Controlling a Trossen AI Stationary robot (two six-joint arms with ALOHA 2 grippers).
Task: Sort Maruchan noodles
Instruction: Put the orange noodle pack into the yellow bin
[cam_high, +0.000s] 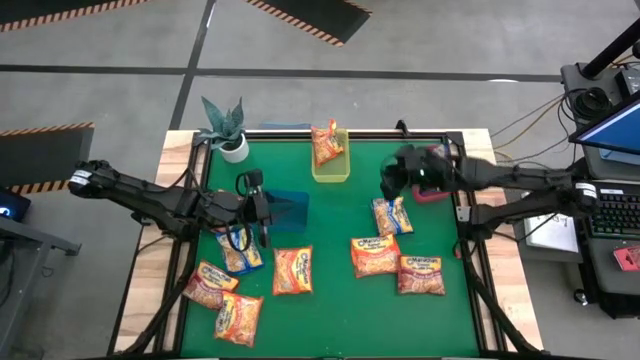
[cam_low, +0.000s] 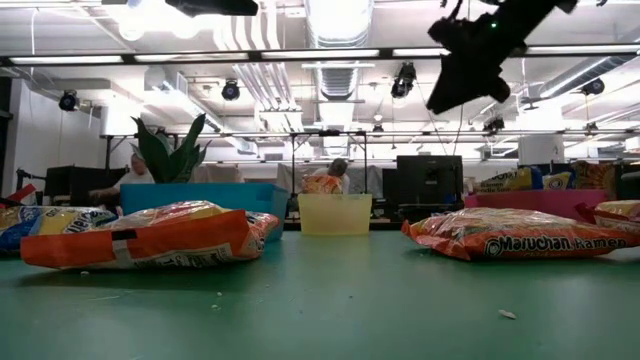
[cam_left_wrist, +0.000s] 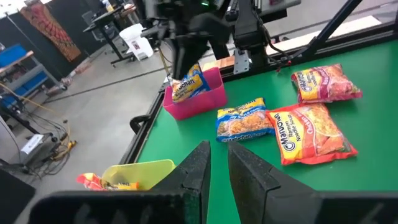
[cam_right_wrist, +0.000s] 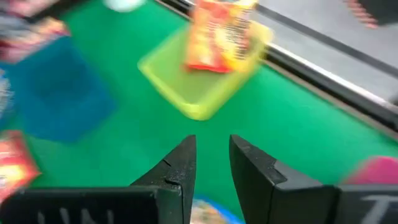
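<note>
One packet (cam_high: 326, 143) stands in the far-centre bin (cam_high: 331, 169). Another bin (cam_high: 285, 210) sits left of centre, a third (cam_high: 432, 194) at right. Loose packets (cam_high: 293, 270) lie near, across the table (cam_high: 330, 320). A plant (cam_high: 225, 125) occupies the far-left corner.

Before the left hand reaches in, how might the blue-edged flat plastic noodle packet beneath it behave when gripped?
The blue-edged flat plastic noodle packet probably feels light and crinkly. Its glossy wrapper may slip between the fingers. It lies flat on the green table mat, so it will likely slide rather than roll.
</note>
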